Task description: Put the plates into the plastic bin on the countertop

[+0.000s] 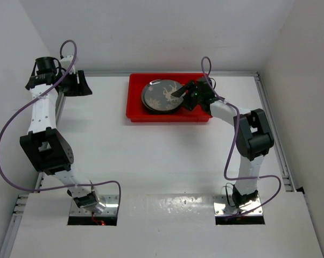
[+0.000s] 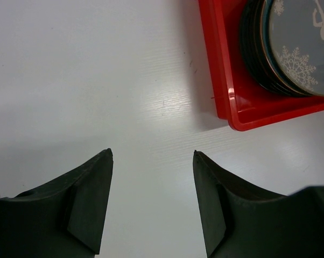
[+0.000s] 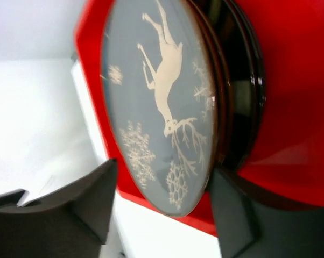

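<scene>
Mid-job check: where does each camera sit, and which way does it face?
Top external: above and behind the bases, looking down on the white countertop; both arms show.
Left wrist: on the left gripper, looking down at bare countertop and the shallow red plastic bin's corner; its open fingers show.
Right wrist: on the right gripper, close on the round grey deer-patterned plate; fingers flank its rim.
Shared: all see bin and plate.

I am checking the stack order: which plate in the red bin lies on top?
The grey-blue plate with the white deer and snowflakes lies on top in the red bin; of the plates beneath it only dark rims show.
</scene>
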Controlling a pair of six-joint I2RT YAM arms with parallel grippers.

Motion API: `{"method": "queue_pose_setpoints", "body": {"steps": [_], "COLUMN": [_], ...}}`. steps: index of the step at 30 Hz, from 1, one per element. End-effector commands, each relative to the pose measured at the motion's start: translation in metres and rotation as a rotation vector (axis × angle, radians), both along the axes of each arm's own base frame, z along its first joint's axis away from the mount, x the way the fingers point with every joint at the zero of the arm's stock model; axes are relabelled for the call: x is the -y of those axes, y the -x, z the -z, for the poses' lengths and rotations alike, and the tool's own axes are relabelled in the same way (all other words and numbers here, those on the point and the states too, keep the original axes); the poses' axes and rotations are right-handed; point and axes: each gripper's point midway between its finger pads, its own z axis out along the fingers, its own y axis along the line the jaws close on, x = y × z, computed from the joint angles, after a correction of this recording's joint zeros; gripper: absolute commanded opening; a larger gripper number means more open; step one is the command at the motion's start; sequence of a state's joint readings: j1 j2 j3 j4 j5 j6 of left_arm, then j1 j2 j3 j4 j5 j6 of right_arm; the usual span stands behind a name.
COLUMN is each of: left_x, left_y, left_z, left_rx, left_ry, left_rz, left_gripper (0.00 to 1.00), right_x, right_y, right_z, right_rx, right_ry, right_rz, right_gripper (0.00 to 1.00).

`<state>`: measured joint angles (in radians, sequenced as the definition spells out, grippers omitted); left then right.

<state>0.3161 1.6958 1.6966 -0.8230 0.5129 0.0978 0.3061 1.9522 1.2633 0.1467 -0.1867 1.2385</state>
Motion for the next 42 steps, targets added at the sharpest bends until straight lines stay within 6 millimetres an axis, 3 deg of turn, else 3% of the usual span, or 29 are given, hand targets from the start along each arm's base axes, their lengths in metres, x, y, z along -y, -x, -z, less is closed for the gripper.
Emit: {"method": "queue_pose_setpoints", "body": {"steps": [1, 3, 4, 5, 6, 8, 10, 12, 14, 15, 17, 19, 21, 23, 26, 27, 28, 29, 31, 36, 42], "left_x": [-0.002, -0.002, -0.002, -0.002, -0.001, -0.001, -0.001, -0.001, -0.001, -0.001, -0.005, -0.005, -0.005, -0.003, -0.004, -0.004, -0.004, -0.004, -0.004, -0.004, -0.004], "left_y": [0.003, 0.003, 0.003, 0.003, 0.005, 0.006, 0.006, 0.006, 0.006, 0.006, 0.006, 0.006, 0.008, 0.008, 0.007, 0.006, 0.006, 0.006, 0.006, 0.006, 0.006], "left_z": [-0.016, -0.016, -0.016, -0.016, -0.015, -0.018, -0.018, -0.018, -0.018, -0.018, -0.018, -0.018, -0.017, -0.017, -0.014, -0.017, -0.017, -0.017, -0.017, -0.017, -0.017], "left_rx": [0.049, 0.049, 0.049, 0.049, 0.04, 0.049, 0.049, 0.049, 0.052, 0.052, 0.054, 0.054, 0.046, 0.048, 0.039, 0.048, 0.048, 0.048, 0.048, 0.048, 0.048], "left_ry": [-0.004, -0.004, -0.004, -0.004, -0.001, -0.004, -0.004, -0.004, -0.011, -0.011, -0.018, -0.018, -0.015, -0.008, -0.005, -0.008, -0.008, -0.008, -0.008, -0.008, -0.008], "left_rz": [0.011, 0.011, 0.011, 0.011, 0.011, 0.011, 0.011, 0.011, 0.017, 0.017, 0.014, 0.014, 0.014, 0.02, 0.02, 0.02, 0.02, 0.02, 0.02, 0.02, 0.02], "left_gripper": [0.63, 0.63, 0.63, 0.63, 0.63, 0.63, 0.63, 0.63, 0.63, 0.63, 0.63, 0.63, 0.63, 0.63, 0.63, 0.63, 0.63, 0.63, 0.63, 0.63, 0.63], "right_x": [-0.008, -0.004, -0.002, 0.012, 0.004, 0.012, 0.013, 0.019, 0.025, 0.03, 0.039, 0.054, 0.07, 0.088, 0.099, 0.101, 0.103, 0.1, 0.097, 0.079, 0.075], "right_y": [-0.002, 0.0, 0.008, 0.008, 0.008, 0.013, 0.006, 0.005, 0.001, -0.001, -0.006, -0.009, -0.012, -0.017, -0.029, -0.03, -0.033, -0.042, -0.04, -0.045, -0.043], "right_z": [-0.041, -0.042, -0.035, -0.024, -0.033, -0.02, -0.024, -0.009, -0.015, -0.004, -0.007, -0.01, -0.015, -0.021, -0.033, -0.017, -0.015, -0.03, 0.0, 0.013, 0.025], "right_rx": [0.078, 0.059, 0.026, -0.022, 0.001, -0.051, -0.041, -0.09, -0.098, -0.109, -0.106, -0.088, -0.065, -0.045, -0.015, -0.043, -0.05, -0.025, -0.091, -0.079, -0.1], "right_ry": [0.0, 0.036, 0.079, 0.11, 0.135, 0.194, 0.224, 0.295, 0.358, 0.408, 0.481, 0.596, 0.702, 0.821, 0.918, 0.96, 0.975, 0.972, 1.0, 1.005, 0.99], "right_rz": [-0.063, -0.057, -0.079, -0.057, -0.08, -0.085, -0.092, -0.113, -0.13, -0.14, -0.136, -0.105, -0.077, -0.023, 0.015, -0.017, -0.016, -0.011, -0.056, -0.086, -0.081], "right_gripper": [0.7, 0.77, 0.8, 0.81, 0.82, 0.84, 0.84, 0.84, 0.71, 0.61, 0.32, 0.15, 0.05, 0.0, 0.0, 0.0, 0.0, 0.0, 0.0, 0.0, 0.0]}}
